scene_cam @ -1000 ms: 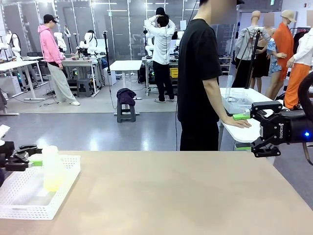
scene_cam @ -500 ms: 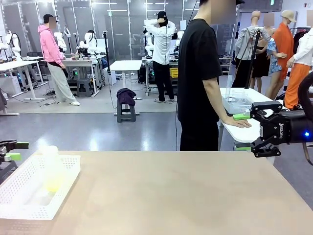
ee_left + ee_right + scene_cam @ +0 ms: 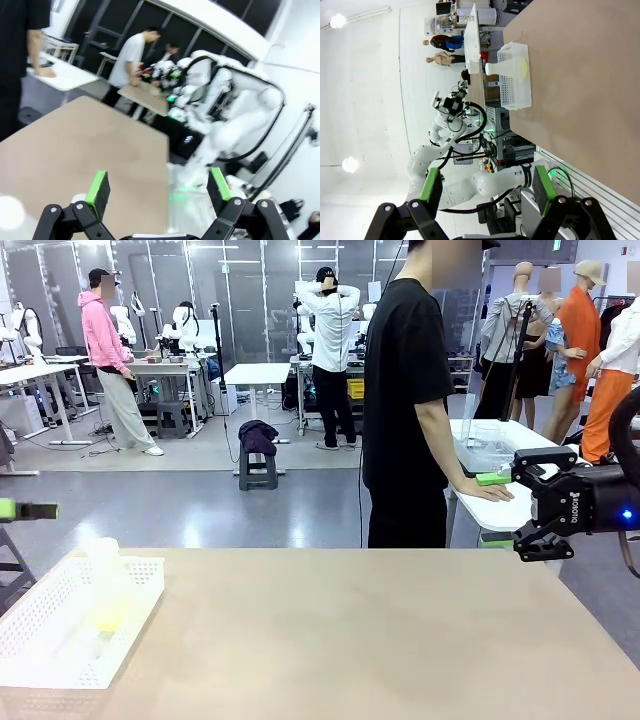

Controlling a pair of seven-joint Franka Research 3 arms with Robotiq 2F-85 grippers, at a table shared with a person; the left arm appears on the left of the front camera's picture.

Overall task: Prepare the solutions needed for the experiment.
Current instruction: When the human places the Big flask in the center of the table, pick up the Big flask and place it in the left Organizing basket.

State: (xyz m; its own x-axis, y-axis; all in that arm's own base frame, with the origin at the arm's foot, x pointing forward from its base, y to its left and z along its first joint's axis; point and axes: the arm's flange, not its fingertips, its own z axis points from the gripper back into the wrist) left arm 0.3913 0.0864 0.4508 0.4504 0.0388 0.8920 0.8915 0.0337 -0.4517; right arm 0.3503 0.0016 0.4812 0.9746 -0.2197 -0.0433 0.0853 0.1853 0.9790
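— Beige and smooth, that tabletop; what surrounds it?

— A bright lab hall with glossy grey floor, white tables, and a person in a black T-shirt standing at the far side, one hand on a white side table.

— Any writing?

— Small white print on the black body of the right gripper; it seems to read "ROBOTIQ", though it is tiny.

— Materials?

— A white perforated plastic basket sits at the tabletop's left end. Inside stands a translucent conical flask with pale yellow-green solution at its bottom. From the right wrist it shows far ahead of those jaws, beyond bare tabletop.

— And the jaws?

— Both released. The right ones, green-padded, hang off the tabletop's right edge, grasping nothing. The left gripper is spread wide, empty, the flask well clear below it.
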